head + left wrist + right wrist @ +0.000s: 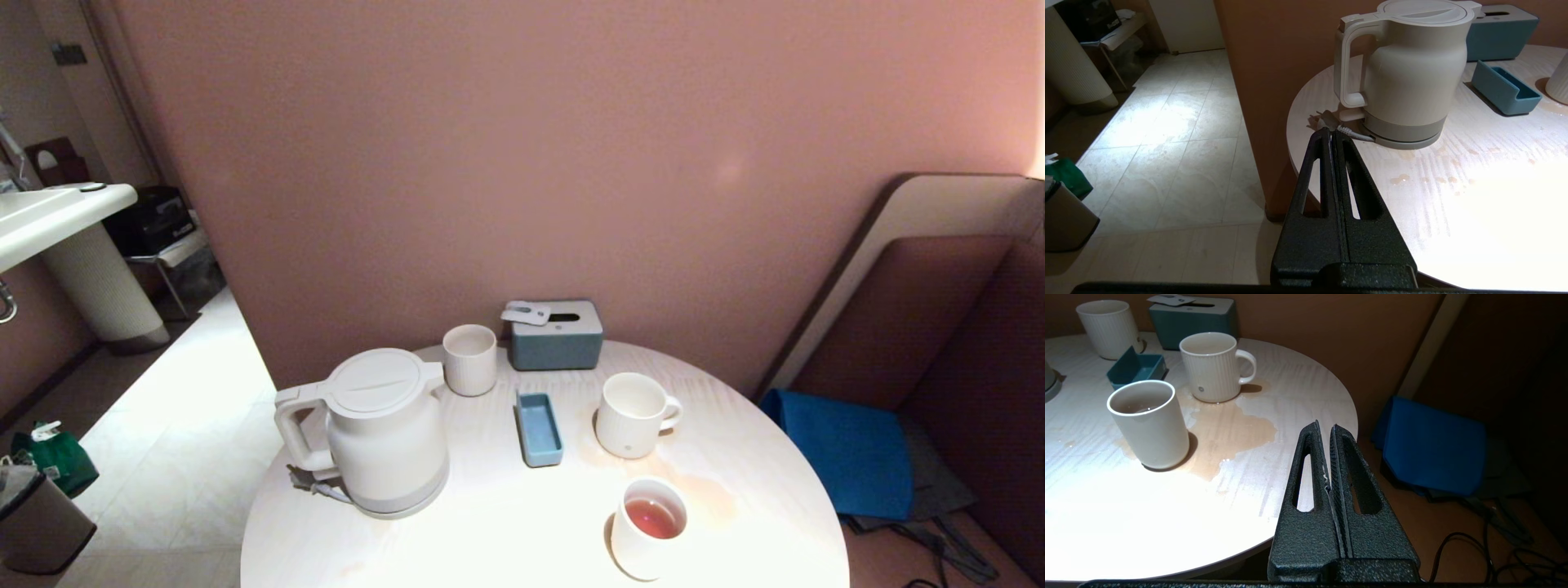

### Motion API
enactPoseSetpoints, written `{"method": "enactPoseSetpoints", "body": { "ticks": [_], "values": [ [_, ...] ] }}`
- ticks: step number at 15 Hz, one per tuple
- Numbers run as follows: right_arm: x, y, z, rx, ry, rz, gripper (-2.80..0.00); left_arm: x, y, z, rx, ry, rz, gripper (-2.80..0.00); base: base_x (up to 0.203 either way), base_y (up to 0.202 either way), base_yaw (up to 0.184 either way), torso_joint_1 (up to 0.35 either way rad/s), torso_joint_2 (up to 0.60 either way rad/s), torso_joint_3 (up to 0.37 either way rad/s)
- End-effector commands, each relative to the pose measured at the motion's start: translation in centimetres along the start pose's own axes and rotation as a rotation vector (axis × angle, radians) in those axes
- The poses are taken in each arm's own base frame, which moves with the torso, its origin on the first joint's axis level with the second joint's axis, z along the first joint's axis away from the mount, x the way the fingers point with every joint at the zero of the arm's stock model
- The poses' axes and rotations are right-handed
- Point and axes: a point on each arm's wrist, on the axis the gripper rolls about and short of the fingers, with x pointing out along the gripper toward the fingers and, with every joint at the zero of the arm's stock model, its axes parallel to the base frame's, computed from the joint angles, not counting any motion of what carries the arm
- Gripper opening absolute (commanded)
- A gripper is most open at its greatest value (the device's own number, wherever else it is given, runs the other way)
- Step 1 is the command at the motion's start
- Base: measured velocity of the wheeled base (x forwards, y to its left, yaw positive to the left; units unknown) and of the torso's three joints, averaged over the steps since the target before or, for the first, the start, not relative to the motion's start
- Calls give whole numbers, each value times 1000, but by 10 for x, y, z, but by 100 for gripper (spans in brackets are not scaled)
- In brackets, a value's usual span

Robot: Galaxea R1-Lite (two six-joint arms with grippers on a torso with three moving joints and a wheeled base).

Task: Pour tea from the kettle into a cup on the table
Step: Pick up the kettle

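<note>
Tea (652,517) in plain cup (647,528).

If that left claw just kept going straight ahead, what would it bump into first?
Probably the grey plug lying on the table just beyond the shut left gripper, then the kettle; depth is uncertain.

Head view looks down at the table (506,523); both wrist views share its edges.
</note>
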Motion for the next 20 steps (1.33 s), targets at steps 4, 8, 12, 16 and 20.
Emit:
{"method": "enactPoseSetpoints", "body": {
  "ticks": [4, 8, 12, 16, 20],
  "values": [
    [0, 0, 0, -2, 1, 1, -280, 0, 0, 0, 0, 0, 0, -280, 0, 0, 0, 0, 0, 0],
    [0, 0, 0, 0, 1, 1, -280, 0, 0, 0, -3, 1, 0, -280, 0, 0, 0, 0, 0, 0],
    [0, 0, 0, 0, 1, 1, -280, 0, 0, 0, -1, 1, 0, -280, 0, 0, 0, 0, 0, 0],
    [0, 0, 0, 0, 1, 1, -280, 0, 0, 0, -1, 1, 0, -280, 0, 0, 0, 0, 0, 0],
    [0, 0, 0, 0, 1, 1, -280, 0, 0, 0, 0, 0, -1, -280, 0, 0, 0, 0, 0, 0]
  ]
}}
